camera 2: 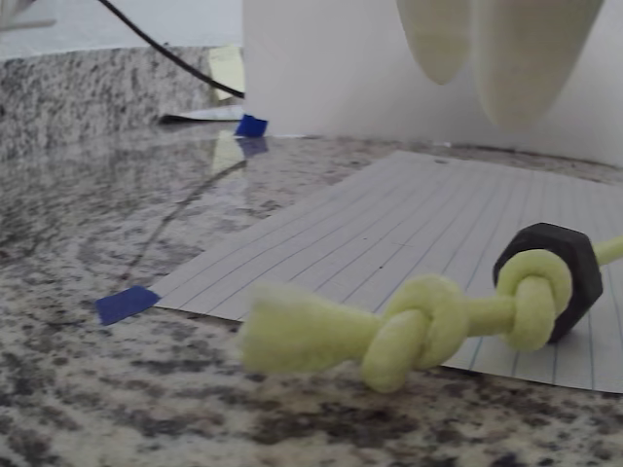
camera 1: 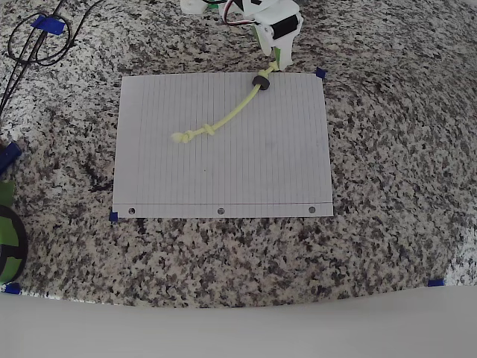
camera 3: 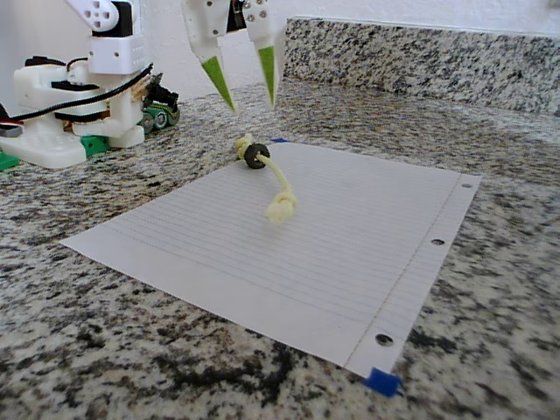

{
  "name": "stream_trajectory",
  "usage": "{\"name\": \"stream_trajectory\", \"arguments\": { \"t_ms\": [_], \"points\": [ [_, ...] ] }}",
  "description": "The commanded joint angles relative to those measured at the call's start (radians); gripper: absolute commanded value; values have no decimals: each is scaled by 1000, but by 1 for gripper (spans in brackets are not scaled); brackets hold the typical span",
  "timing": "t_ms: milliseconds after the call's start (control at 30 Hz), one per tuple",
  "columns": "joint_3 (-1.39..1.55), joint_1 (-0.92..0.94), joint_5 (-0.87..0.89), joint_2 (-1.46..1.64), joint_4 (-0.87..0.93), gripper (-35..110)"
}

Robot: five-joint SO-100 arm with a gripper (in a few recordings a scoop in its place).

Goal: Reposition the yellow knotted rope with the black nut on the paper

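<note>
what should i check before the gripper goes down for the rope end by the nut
1. Gripper open: ok, fingers apart and nothing between them.
2. Gripper above the rope end: ok, it hangs over the knot of the yellow knotted rope at the sheet's top edge in the overhead view.
3. Black nut on the cord: ok, it sits against the end knot.
4. Rope end on the paper: not ok, the knot's frayed tip overhangs the edge onto the granite counter in the wrist view.
5. Paper flat: ok, lying flat, blue tape at corners.
</note>
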Motion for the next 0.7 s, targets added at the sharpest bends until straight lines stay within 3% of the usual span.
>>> {"name": "stream_trajectory", "arguments": {
  "t_ms": [0, 667],
  "points": [
    [-40, 2, 23, -12, 17, 44],
    [-52, -8, 51, -218, -89, 38]
  ]
}}
